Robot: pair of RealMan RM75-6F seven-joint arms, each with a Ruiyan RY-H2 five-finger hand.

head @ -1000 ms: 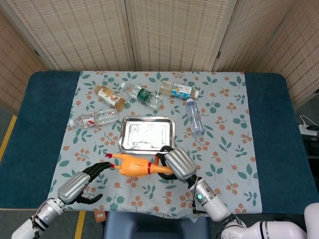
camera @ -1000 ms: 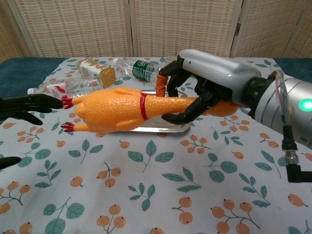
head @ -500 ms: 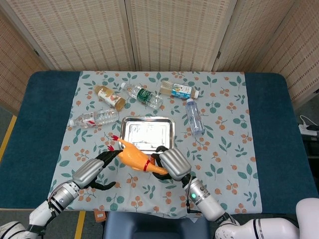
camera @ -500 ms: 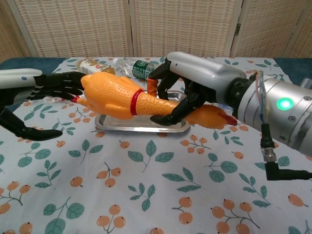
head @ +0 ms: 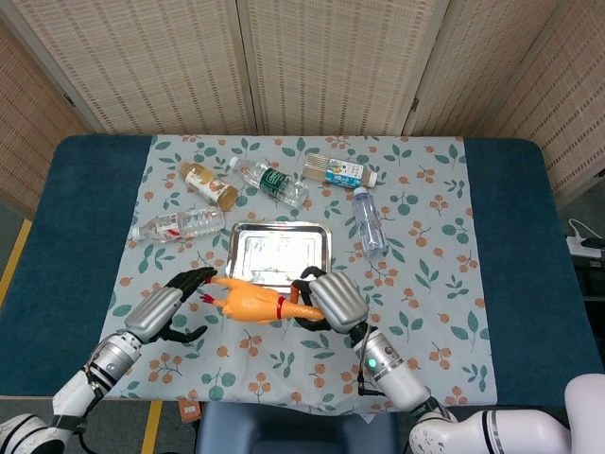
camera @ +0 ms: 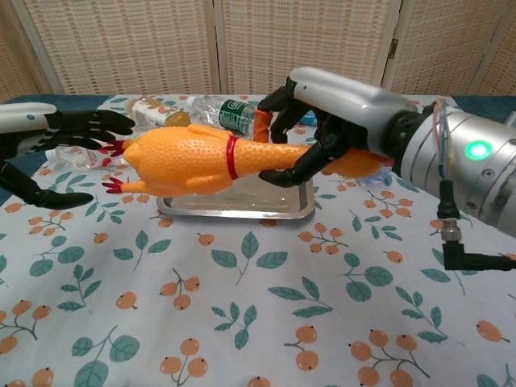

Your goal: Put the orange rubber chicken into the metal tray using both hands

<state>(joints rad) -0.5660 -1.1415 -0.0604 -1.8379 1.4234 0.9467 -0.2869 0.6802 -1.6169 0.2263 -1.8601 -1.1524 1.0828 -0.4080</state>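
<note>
**Open fingers at the chicken's feet**

Left hand (camera: pixel 48 149) fingers stay spread near the orange rubber chicken (camera: pixel 201 160); right hand (camera: pixel 330 121) keeps gripping its neck, leveling it just short of the metal tray (head: pixel 279 253)

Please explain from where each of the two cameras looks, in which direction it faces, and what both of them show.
Head view: high above the table, facing down; both arms enter from the bottom edge.
Chest view: low at the table's near edge, facing forward toward the woven screens; the hands enter from the sides.
Shared: the right hand gripping the rubber chicken, the left hand at its feet, the metal tray and the bottles.
</note>
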